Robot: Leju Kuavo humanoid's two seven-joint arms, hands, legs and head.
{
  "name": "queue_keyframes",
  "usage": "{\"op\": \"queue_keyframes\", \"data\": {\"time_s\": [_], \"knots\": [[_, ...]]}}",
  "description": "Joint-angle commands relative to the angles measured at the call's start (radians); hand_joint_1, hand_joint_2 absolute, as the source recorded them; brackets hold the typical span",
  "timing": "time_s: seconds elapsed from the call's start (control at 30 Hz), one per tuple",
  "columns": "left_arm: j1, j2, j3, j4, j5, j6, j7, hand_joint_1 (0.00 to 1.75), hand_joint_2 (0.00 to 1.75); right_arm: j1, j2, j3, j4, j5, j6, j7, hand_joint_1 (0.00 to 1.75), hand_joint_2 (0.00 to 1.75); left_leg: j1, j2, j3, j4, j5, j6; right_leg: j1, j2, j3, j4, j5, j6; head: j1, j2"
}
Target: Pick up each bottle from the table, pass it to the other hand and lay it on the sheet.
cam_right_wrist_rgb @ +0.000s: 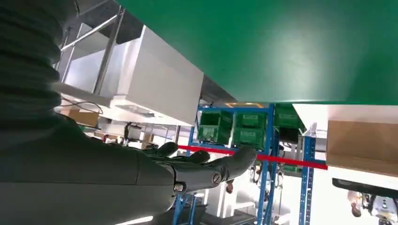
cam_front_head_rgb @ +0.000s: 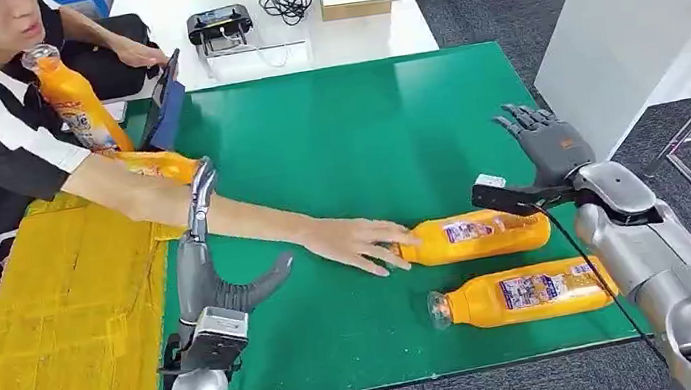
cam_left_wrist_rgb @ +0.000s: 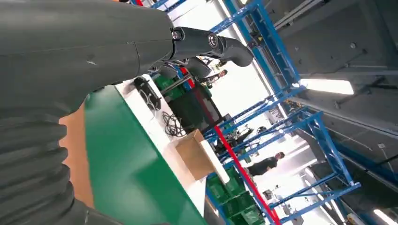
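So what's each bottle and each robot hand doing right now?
Far bottle: lying flat on the green mat, person's hand touching it.
Near bottle: lying flat, untouched.
Upright bottle: standing by the yellow sheet.
Left hand: open, holding nothing.
Right hand: open, raised.

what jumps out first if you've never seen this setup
A person's arm stretches across the green table, hand on one of two orange bottles lying near the robot's right hand. Both robot hands are open and empty; the left hand is raised beside the yellow sheet.
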Motion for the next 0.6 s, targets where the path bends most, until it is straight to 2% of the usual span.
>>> {"op": "queue_keyframes", "data": {"time_s": [0.03,0.23,0.33,0.6], "knots": [[-0.036,0.004,0.015,0.068,0.006,0.001,0.001,0.0,1.75,-0.062,0.036,0.025,0.084,-0.009,0.017,-0.011,0.0,1.75,0.0,-0.001,0.004,-0.001,-0.001,-0.001,-0.001,0.005,0.003,0.0,-0.001,-0.001,0.0,0.0],[-0.037,0.002,0.021,0.072,0.014,0.002,0.001,0.0,1.75,-0.044,0.093,0.014,0.057,-0.069,0.054,-0.057,0.0,1.75,0.0,0.0,0.003,-0.001,-0.001,-0.001,0.0,0.005,0.002,0.0,0.0,-0.001,0.0,0.0],[-0.036,0.0,0.024,0.073,0.015,0.006,0.001,0.0,1.75,-0.011,0.126,0.005,-0.013,-0.149,0.12,-0.077,0.0,1.75,0.0,0.002,0.004,-0.001,-0.001,-0.001,0.0,0.007,0.002,0.0,0.0,-0.002,0.0,0.0],[-0.034,0.001,0.026,0.073,0.017,0.008,0.0,0.0,1.75,0.009,0.125,0.02,-0.041,-0.198,0.158,-0.089,0.0,1.75,0.0,-0.002,0.003,-0.001,0.0,-0.001,0.0,0.002,0.002,0.0,-0.001,-0.001,0.0,0.0]]}}
